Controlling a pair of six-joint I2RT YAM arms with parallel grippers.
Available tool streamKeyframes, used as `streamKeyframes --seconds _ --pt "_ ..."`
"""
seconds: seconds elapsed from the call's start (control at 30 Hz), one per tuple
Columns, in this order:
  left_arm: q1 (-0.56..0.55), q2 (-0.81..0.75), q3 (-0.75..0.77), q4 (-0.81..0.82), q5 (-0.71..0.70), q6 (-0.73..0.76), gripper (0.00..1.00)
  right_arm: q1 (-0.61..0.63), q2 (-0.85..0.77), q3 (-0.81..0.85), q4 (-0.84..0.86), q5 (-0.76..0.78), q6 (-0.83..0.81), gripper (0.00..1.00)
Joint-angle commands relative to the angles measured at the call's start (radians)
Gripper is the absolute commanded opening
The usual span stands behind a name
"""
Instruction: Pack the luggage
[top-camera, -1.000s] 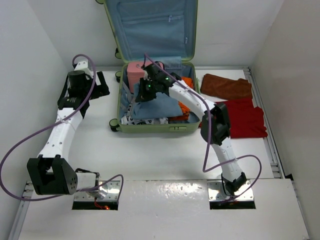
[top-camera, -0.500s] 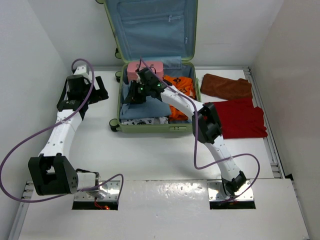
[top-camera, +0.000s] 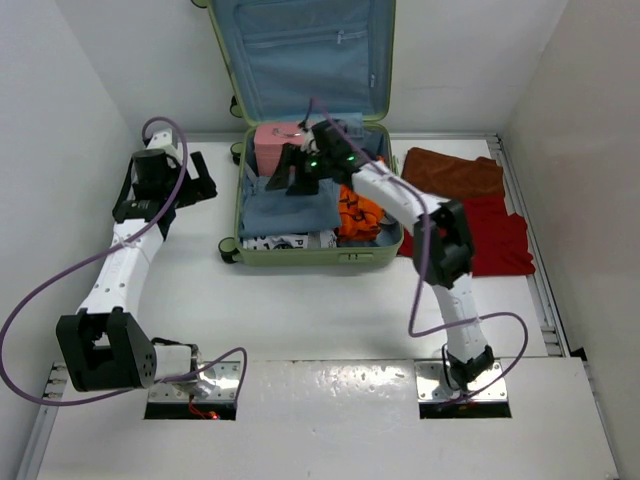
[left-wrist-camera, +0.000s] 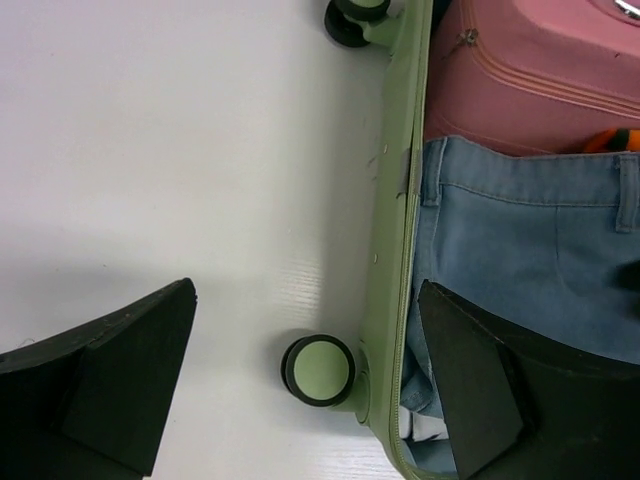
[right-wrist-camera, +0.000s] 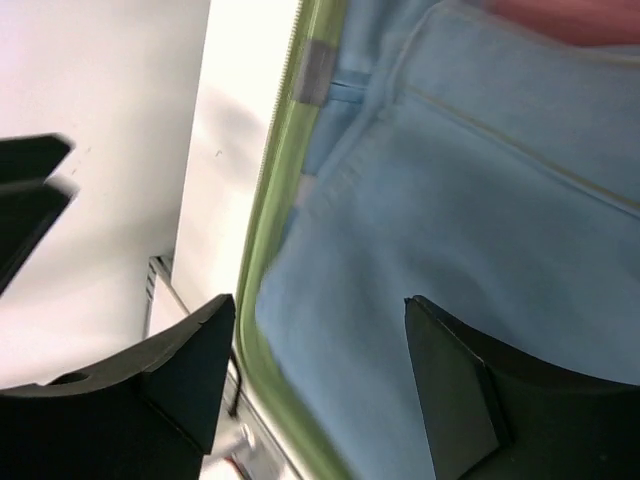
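Observation:
The luggage (top-camera: 238, 215) lies open on the table, a light-green shell with its blue-lined lid (top-camera: 300, 55) standing against the back wall. Folded blue jeans (top-camera: 285, 210) fill its left half, in front of a small pink case (top-camera: 272, 140). An orange garment (top-camera: 358, 212) lies in the right half. My right gripper (top-camera: 292, 172) hovers open just above the jeans (right-wrist-camera: 470, 200), with nothing between its fingers (right-wrist-camera: 455, 390). My left gripper (top-camera: 204, 178) stands open outside the luggage's left wall (left-wrist-camera: 395, 200), above a wheel (left-wrist-camera: 318, 370).
A brown towel (top-camera: 452, 172) and a red garment (top-camera: 492, 236) lie on the table right of the luggage. White walls close in on both sides. A white printed cloth (top-camera: 290, 241) lies along the luggage's front edge.
My right gripper has opened and let go of the jeans, which now lie flat in the luggage's left half. It has risen a little. The left arm has barely moved.

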Motion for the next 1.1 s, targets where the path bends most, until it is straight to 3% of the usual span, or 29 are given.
streamKeyframes --seconds 0.0,0.1,0.13,0.23,0.27,0.4,0.5,0.77,1.07 --pt "-0.034 -0.067 0.053 0.053 0.027 0.034 0.99 -0.098 -0.293 -0.105 0.024 -0.067 -0.157 0.68" --pt "-0.052 -0.102 0.044 0.066 0.027 0.070 0.99 -0.190 -0.428 -0.202 -0.059 -0.052 -0.362 0.69" --pt "-0.078 -0.111 0.044 0.076 0.007 0.102 0.99 -0.271 -0.490 -0.248 -0.114 -0.023 -0.419 0.71" --pt "-0.129 -0.121 0.056 0.049 -0.062 0.145 0.99 -0.371 -0.611 -0.342 -0.201 0.022 -0.513 0.75" --pt "-0.138 -0.121 0.056 0.049 -0.094 0.156 0.99 -0.459 -0.642 -0.389 -0.244 0.028 -0.575 0.83" --pt "-0.167 -0.132 0.056 0.038 -0.152 0.191 0.99 -0.730 -0.653 -0.408 -0.489 0.060 -0.799 0.88" --pt "-0.177 -0.132 0.056 0.038 -0.169 0.191 0.99 -0.797 -0.631 -0.450 -0.602 0.166 -0.925 0.88" --pt "-0.186 -0.112 0.047 0.038 -0.169 0.173 0.99 -0.770 -0.632 -0.768 -0.424 0.354 -0.924 0.93" --pt "-0.186 -0.084 0.056 0.038 -0.169 0.163 0.99 -0.764 -0.483 -0.755 -0.269 0.519 -0.838 0.93"
